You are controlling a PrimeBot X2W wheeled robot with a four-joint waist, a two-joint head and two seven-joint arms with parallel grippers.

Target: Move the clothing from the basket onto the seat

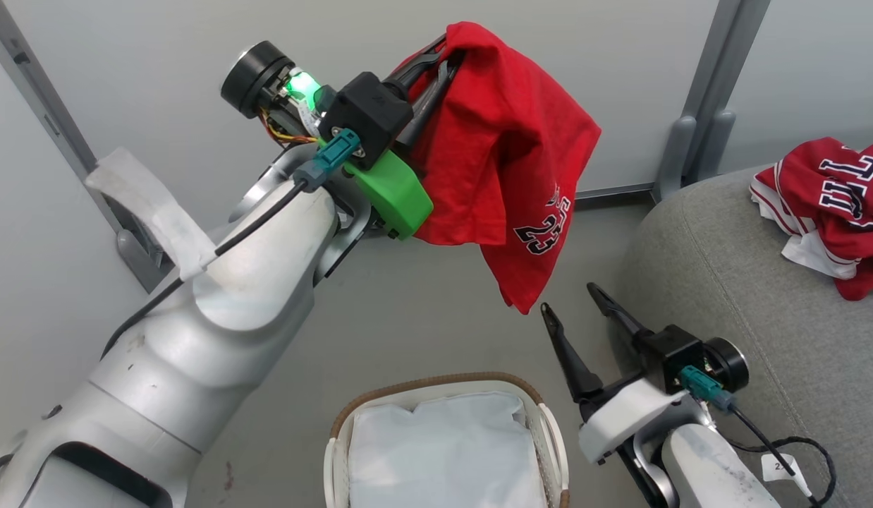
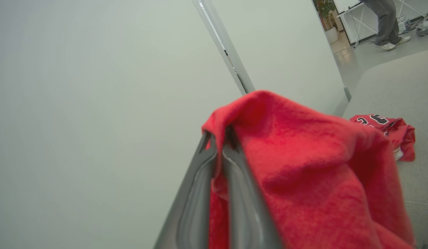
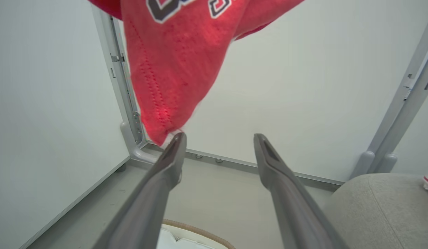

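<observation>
**1. Item pos.**
- Held jersey point(image 1: 507, 141): red, "23" legible on the hanging panel. It is airborne over the floor, between basket point(image 1: 341, 423) and seat point(image 1: 718, 296), touching neither. The top edge is bunched at the grip. The rest drapes to a pointed lower corner just beside one finger of the R pincer point(image 1: 569, 298).
- Striped jersey point(image 1: 828, 204): crumpled on the seat, toward its far side.
- Basket: the visible part contains the white liner point(image 1: 443, 444) and no red cloth.

**2. Pincer status**
- L pincer point(image 2: 218, 136): closed hard on a fold of the held jersey, fingers almost together w/ cloth pinched between.
- R pincer: spread wide, holding nothing, fingers pointing up near the seat's rounded edge.

**3. Step in hand (est.)**
Handover of the held jersey from the L pincer to the R pincer, before it goes to the seat. This looks like the last item, so the task is prob. near complete.

**4. Recommended procedure**
- Bring the jersey's low corner between the R pincer's fingers.
- Close the R pincer's open fingers on the corner. Keep the R arm at the jersey, and open the L pincer once the R pincer has closed, still in the air.
- With the R arm, stop over bare cushion, beside the striped jersey and well in from the rounded edge.
- Lower until the cloth rests on the cushion, then open the R pincer. Loose fabric may cling to a finger, so confirm release before pulling back.
</observation>
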